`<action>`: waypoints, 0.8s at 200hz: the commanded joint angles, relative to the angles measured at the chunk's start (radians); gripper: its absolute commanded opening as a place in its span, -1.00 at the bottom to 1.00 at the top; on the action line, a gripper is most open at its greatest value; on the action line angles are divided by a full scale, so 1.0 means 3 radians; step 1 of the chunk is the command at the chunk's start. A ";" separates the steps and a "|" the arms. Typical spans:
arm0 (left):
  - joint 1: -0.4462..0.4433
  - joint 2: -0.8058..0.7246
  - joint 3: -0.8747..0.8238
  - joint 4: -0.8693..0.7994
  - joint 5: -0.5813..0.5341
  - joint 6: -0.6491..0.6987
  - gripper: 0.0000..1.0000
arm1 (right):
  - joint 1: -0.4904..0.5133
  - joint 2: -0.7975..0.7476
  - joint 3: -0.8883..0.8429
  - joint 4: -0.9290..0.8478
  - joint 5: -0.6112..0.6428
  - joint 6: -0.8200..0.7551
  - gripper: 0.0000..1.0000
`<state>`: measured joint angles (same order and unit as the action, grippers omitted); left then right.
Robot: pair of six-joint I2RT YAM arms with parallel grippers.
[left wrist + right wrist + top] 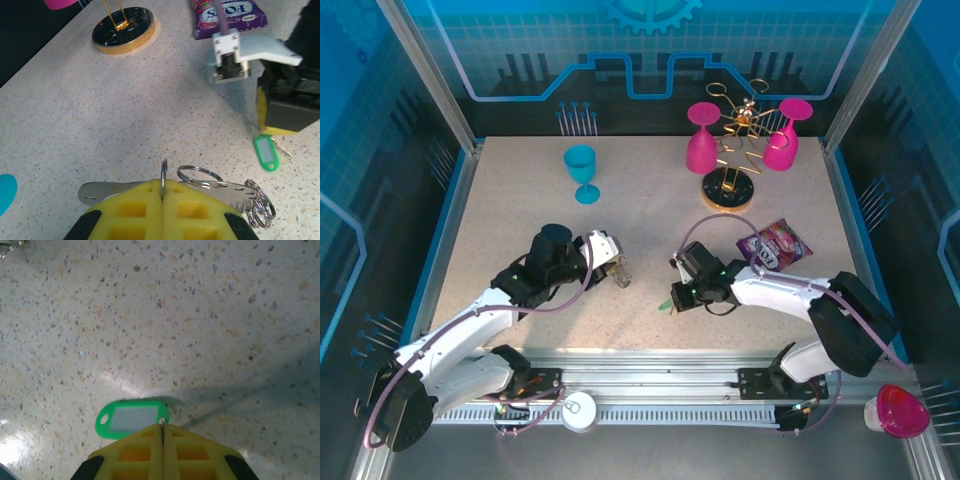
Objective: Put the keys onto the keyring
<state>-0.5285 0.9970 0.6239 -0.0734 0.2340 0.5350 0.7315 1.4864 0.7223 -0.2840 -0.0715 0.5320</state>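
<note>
Keyring pinched between left fingers, green key in right fingers

Printed across the purple snack packet in big white capitals: "FO", a letter hidden behind the purple cable, then "S". Smaller print above cut off by the frame edge, not legible. From the top camera, white lettering on that packet too small to read. Blank pale insert in the green key tag.
</note>
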 commanded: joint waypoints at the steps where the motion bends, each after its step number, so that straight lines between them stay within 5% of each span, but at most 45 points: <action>1: -0.0028 -0.0104 -0.0088 0.0165 0.0232 0.0088 -1.00 | -0.0058 0.0108 0.0137 -0.0041 -0.0159 0.0050 -1.00; 79: -0.0028 -0.0122 -0.0147 0.0204 0.0238 0.0056 -1.00 | -0.0102 0.0275 0.0226 -0.0115 -0.0222 0.0032 -0.67; 160: -0.0027 -0.0132 -0.0142 0.0189 0.0243 0.0052 -1.00 | -0.0103 0.0270 0.0231 -0.0244 -0.0227 -0.0024 -0.64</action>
<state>-0.5285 0.9798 0.5854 -0.0616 0.2710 0.5346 0.7120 1.5608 0.7780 -0.3115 -0.1177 0.5343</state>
